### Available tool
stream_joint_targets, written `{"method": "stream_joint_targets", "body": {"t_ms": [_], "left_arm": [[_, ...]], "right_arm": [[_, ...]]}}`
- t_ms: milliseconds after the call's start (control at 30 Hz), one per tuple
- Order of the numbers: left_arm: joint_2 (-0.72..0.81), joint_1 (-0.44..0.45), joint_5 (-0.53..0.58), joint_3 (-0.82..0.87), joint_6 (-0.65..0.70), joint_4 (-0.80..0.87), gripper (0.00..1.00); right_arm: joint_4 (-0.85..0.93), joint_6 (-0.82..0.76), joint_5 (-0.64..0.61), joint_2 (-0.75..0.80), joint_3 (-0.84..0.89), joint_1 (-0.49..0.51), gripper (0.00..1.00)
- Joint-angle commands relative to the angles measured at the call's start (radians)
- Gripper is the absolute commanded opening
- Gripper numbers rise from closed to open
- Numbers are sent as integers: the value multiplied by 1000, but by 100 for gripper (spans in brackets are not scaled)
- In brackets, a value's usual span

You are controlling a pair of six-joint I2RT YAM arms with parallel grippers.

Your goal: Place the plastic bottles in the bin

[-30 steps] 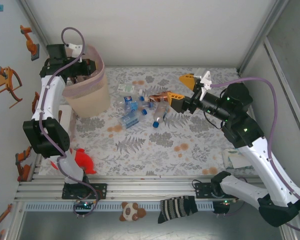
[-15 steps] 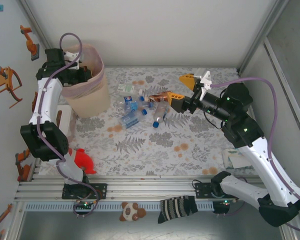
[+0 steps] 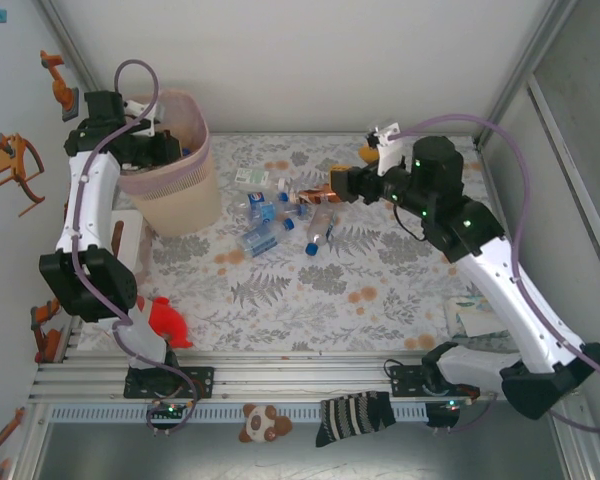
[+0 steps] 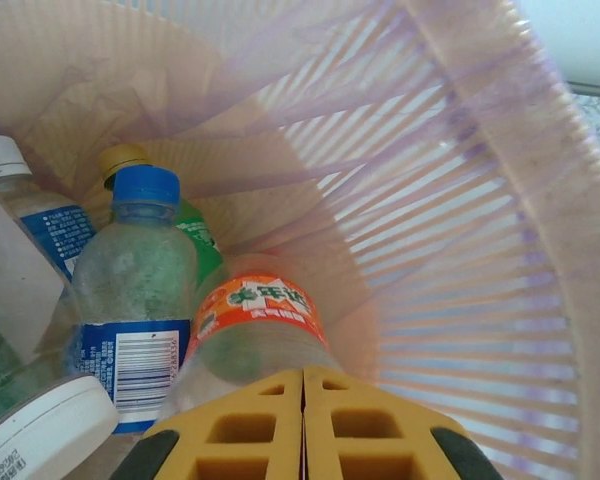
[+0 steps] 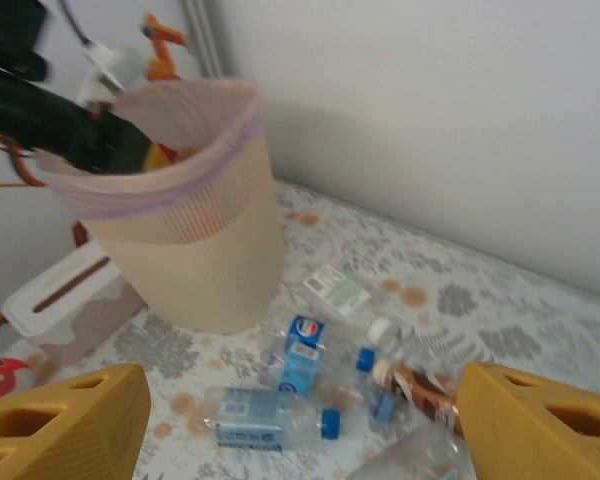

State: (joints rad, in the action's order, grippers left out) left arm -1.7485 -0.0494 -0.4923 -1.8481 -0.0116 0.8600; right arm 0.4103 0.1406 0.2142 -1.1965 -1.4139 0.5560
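The bin (image 3: 180, 195), beige with a pink liner, stands at the table's back left. My left gripper (image 3: 168, 150) hangs in its mouth, shut with nothing between the fingers (image 4: 302, 425). Below it, inside the bin, lie an orange-labelled bottle (image 4: 260, 315), a blue-capped bottle (image 4: 140, 285) and a green one (image 4: 202, 245). Several plastic bottles (image 3: 280, 212) lie loose on the table right of the bin: a blue-labelled one (image 5: 270, 417), a Pepsi-labelled one (image 5: 302, 355) and a brown one (image 5: 425, 392). My right gripper (image 3: 346, 176) hovers open above their right side, holding nothing (image 5: 300, 445).
A white box (image 5: 65, 305) sits left of the bin (image 5: 185, 225), and a red toy shark (image 3: 165, 320) lies near the left arm's base. A white packet (image 3: 470, 318) lies at the right edge. A striped sock (image 3: 355, 415) and a panda toy (image 3: 258, 422) rest on the front rail.
The right arm swung left and forward, bringing its open gripper over the bottle pile. The left gripper shifted slightly over the bin's mouth and stays shut.
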Motion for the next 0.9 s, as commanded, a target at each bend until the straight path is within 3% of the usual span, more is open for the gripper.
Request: {"method": "stream_joint_targets", "body": {"t_ms": [0,533,867], "left_arm": [[77,-4,-67,-39,-26,13,9],[327,65,-189,236,-142,-263,18],[393,127,-228,413,-206,-437,24]], "right_arm": [[112,72,-120,-63,-55,-1,79],[218,468,-294,-413,-84,0,79],[260,690,-432,-641,-114,85,84]]}}
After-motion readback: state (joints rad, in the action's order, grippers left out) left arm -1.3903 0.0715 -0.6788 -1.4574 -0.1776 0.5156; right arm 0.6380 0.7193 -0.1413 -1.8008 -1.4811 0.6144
